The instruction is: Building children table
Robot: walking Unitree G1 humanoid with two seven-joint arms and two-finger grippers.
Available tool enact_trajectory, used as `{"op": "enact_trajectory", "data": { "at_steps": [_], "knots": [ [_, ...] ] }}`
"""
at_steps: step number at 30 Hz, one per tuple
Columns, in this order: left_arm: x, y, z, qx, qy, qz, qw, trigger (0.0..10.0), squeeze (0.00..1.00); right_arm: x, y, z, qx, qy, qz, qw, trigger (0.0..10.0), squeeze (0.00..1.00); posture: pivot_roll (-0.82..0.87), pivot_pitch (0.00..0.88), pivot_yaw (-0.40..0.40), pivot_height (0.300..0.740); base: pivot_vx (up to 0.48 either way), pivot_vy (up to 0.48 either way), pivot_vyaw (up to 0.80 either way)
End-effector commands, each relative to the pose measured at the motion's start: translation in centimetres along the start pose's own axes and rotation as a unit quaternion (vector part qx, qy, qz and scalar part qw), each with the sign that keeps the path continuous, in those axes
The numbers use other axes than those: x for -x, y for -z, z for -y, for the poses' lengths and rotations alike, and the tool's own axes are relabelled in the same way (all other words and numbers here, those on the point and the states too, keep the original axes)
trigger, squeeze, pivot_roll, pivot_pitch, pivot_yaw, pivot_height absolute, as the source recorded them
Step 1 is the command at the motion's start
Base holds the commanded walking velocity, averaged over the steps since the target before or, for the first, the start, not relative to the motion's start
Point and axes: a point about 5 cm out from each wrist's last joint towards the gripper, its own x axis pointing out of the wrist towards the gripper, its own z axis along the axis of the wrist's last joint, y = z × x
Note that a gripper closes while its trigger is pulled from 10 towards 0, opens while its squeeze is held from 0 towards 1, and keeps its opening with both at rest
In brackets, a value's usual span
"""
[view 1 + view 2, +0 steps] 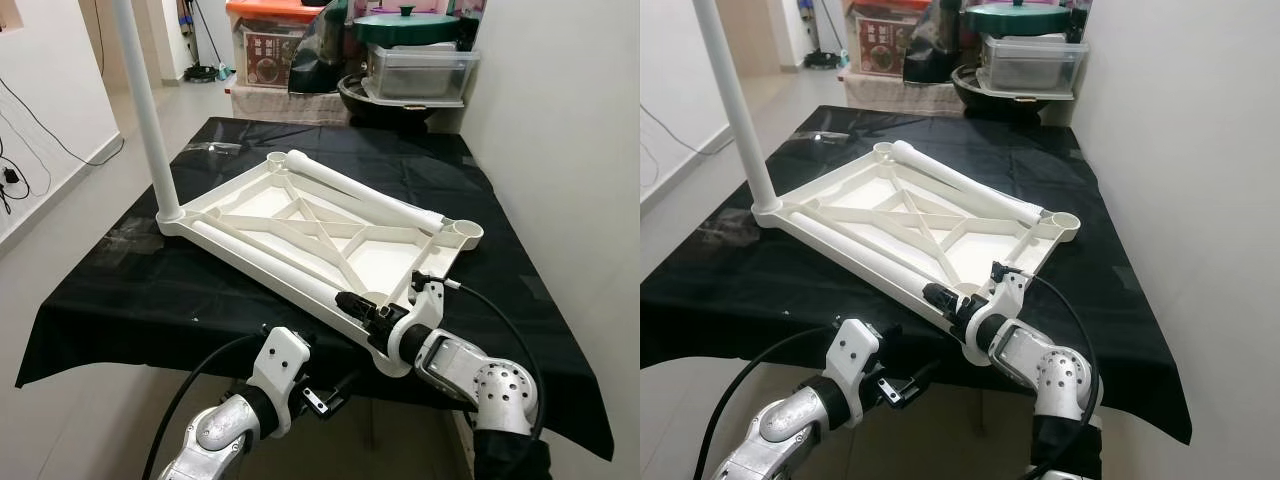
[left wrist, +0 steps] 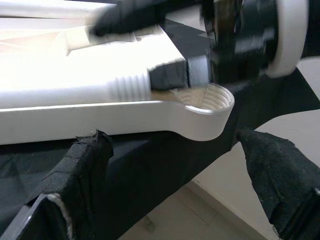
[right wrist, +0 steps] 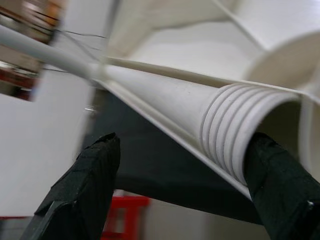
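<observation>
1. Nearest to us, our left tool (image 1: 315, 400) hangs below the front edge of the surface (image 1: 120, 300), its black fingers (image 2: 80, 170) spread apart with nothing between them; in the left wrist view they point up at the near corner socket (image 2: 210, 107) of the tabletop from underneath.

2. Just beyond, our right tool (image 1: 362, 308) reaches over that same near corner, touching the threaded end of a loose white leg (image 1: 265, 255). In the right wrist view its fingers (image 3: 85, 185) stand apart on either side of the leg's threaded end (image 3: 235, 135); we cannot tell whether they grip it.

3. Next, the white children's tabletop (image 1: 330, 230) lies upside down on the black cloth (image 1: 500, 290) covering the surface, its ribbed underside facing up, with round sockets at the corners.

4. That loose leg lies along the tabletop's near-left side; a second leg (image 1: 365, 195) lies along the far-right side.

5. At the left corner a third leg (image 1: 145, 110) stands upright in its socket.

6. Farther back, beyond the surface, we see stacked storage boxes (image 1: 270, 45), a clear container (image 1: 415, 72) and a green lid (image 1: 405, 25) against the wall.
</observation>
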Motion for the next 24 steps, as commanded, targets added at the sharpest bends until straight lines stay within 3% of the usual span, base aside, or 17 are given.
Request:
{"op": "enact_trajectory", "data": {
  "at_steps": [1,8,12,14,15,16,17,19,22,24],
  "knots": [
    [0.1,0.0,0.3,0.002,0.005,-0.003,1.000,10.0,0.00,-0.2,-0.4,-2.2,-0.014,-0.087,0.003,0.996,10.0,0.00,0.16,0.000,-0.104,0.740,0.000,0.000,0.00],
    [0.0,0.2,0.3,0.001,0.006,-0.004,1.000,10.0,0.00,0.4,-1.2,-3.7,-0.001,-0.155,0.008,0.988,10.0,0.00,0.16,0.000,-0.106,0.740,0.000,0.000,0.00],
    [-0.3,0.4,0.3,-0.001,0.009,-0.006,1.000,10.0,0.00,0.6,-1.4,-4.3,0.053,-0.175,-0.018,0.983,10.0,0.00,0.16,0.000,-0.108,0.740,0.000,0.000,0.00],
    [-0.3,0.4,0.3,-0.001,0.009,-0.006,1.000,10.0,0.00,0.6,-1.4,-4.3,0.053,-0.175,-0.018,0.983,10.0,0.00,0.16,0.000,-0.108,0.740,0.000,0.000,0.00],
    [-0.4,0.5,0.3,-0.003,0.009,-0.005,1.000,10.0,0.00,0.4,-1.1,-4.1,0.079,-0.159,-0.038,0.983,8.0,0.00,0.16,0.000,-0.109,0.740,0.000,0.000,0.00],
    [-0.4,0.5,0.3,-0.003,0.009,-0.005,1.000,10.0,0.00,0.4,-1.1,-4.1,0.079,-0.159,-0.038,0.983,8.0,0.00,0.16,0.000,-0.109,0.740,0.000,0.000,0.00],
    [-0.5,0.5,0.2,-0.004,0.008,-0.004,1.000,10.0,0.00,0.1,-0.8,-3.7,0.114,-0.132,-0.052,0.983,0.0,0.00,0.16,0.000,-0.112,0.740,0.000,0.000,0.00],
    [-0.5,0.5,0.2,-0.004,0.008,-0.004,1.000,10.0,0.00,0.1,-0.8,-3.7,0.114,-0.132,-0.052,0.983,0.0,0.00,0.16,0.000,-0.112,0.740,0.000,0.000,0.00],
    [-0.7,0.5,0.0,-0.006,0.007,-0.003,1.000,10.0,0.00,-0.6,-0.7,-2.3,0.144,-0.064,-0.074,0.985,0.0,0.00,0.16,0.000,-0.114,0.740,0.000,0.000,0.00],
    [-0.7,0.5,0.0,-0.006,0.007,-0.003,1.000,10.0,0.00,-0.6,-0.7,-2.3,0.144,-0.064,-0.074,0.985,0.0,0.00,0.16,0.000,-0.114,0.740,0.000,0.000,0.00]
  ]
}}
